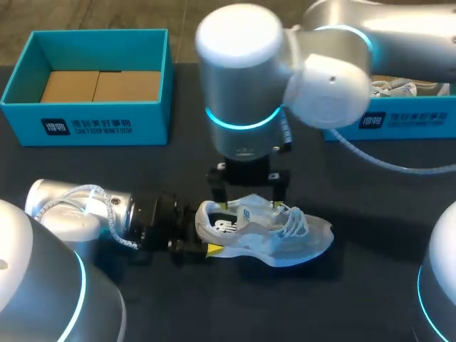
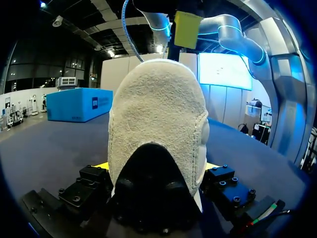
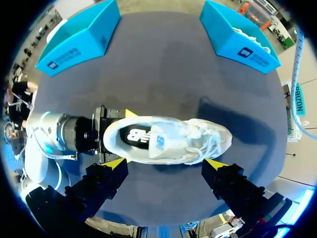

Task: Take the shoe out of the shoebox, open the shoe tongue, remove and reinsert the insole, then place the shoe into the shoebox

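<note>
White shoe (image 1: 267, 239): one on the table (image 1: 356, 199), a pale mesh trainer with a thick white sole and loose white laces (image 1: 293, 217). A dark insole (image 3: 132, 135) shows through the opening, and there is a black patch low on the heel.
Shoe position: upright on its sole near the middle of the table, outside both boxes. The heel points to the left edge and the toe to the right edge.
Left gripper (image 2: 156, 166): one, lying low along the table from the left. Its two yellow-tipped fingers press the heel from both sides and hold the shoe.
Right gripper (image 3: 164, 163): one, hanging above the shoe. Its fingers are spread wide and touch nothing, and the shoe lies below and between them.
Shoeboxes: two, both bright blue, open-topped and without lids.
Left shoebox (image 1: 85, 125): at the far left corner, well apart from the shoe. It holds nothing but its brown cardboard floor (image 1: 100, 85).
Right shoebox (image 1: 399, 121): at the far right edge, partly hidden by the right arm. White footwear (image 3: 247, 37) with laces lies inside; how many pieces cannot be told.
</note>
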